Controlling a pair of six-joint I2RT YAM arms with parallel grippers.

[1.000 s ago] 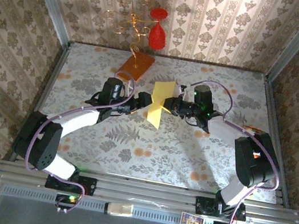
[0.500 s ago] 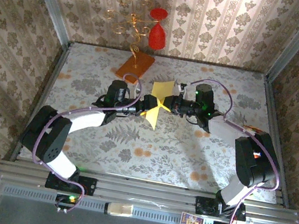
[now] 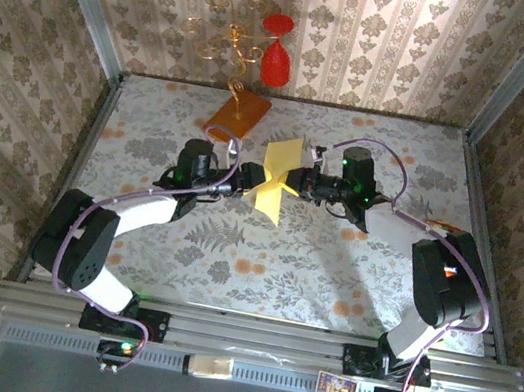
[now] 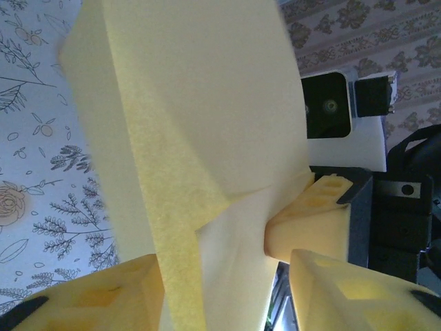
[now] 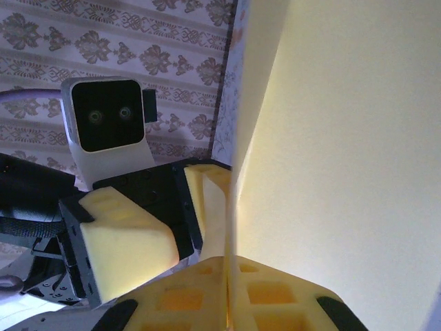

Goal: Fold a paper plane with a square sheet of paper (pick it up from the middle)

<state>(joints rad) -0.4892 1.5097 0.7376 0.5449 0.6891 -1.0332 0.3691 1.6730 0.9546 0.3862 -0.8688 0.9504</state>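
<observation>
The square sheet of paper, pale yellow and creased into a smaller folded shape, hangs in the air over the middle of the table. My right gripper is shut on its right side; in the right wrist view the paper runs edge-on into the closed jaws of the right gripper. My left gripper faces it from the left. In the left wrist view the folded paper stands between the left gripper's jaws, which are still apart, with a gap beside the right-hand finger.
An orange-brown slab carrying gold wire and red ornaments stands at the back, just behind the left gripper. Patterned walls and metal rails close in the table. A small card lies on the near rail.
The left gripper has come in around the paper's left side and its jaws have narrowed. The right gripper has kept its hold and barely moved.
</observation>
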